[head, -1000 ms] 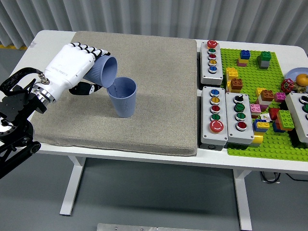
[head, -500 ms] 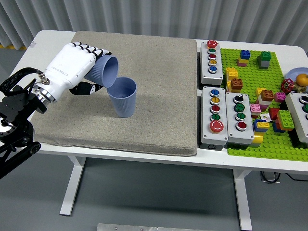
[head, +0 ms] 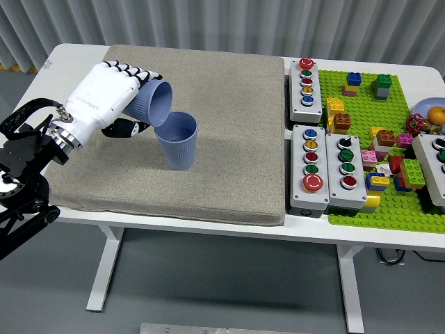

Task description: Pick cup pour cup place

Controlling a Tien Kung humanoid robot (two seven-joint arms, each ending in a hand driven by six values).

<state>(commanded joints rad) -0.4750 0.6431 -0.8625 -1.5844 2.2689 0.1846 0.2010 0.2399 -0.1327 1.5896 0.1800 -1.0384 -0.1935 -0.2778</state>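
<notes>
Gripping a tilted blue cup (head: 153, 101), the left hand (head: 104, 97) hides its base above the upright cup (head: 177, 141).

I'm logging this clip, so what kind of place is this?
Probably a robotics test lab: a white table carries push-button control boxes and a green brick baseplate, while the left hand tilts one blue cup over another.
</notes>
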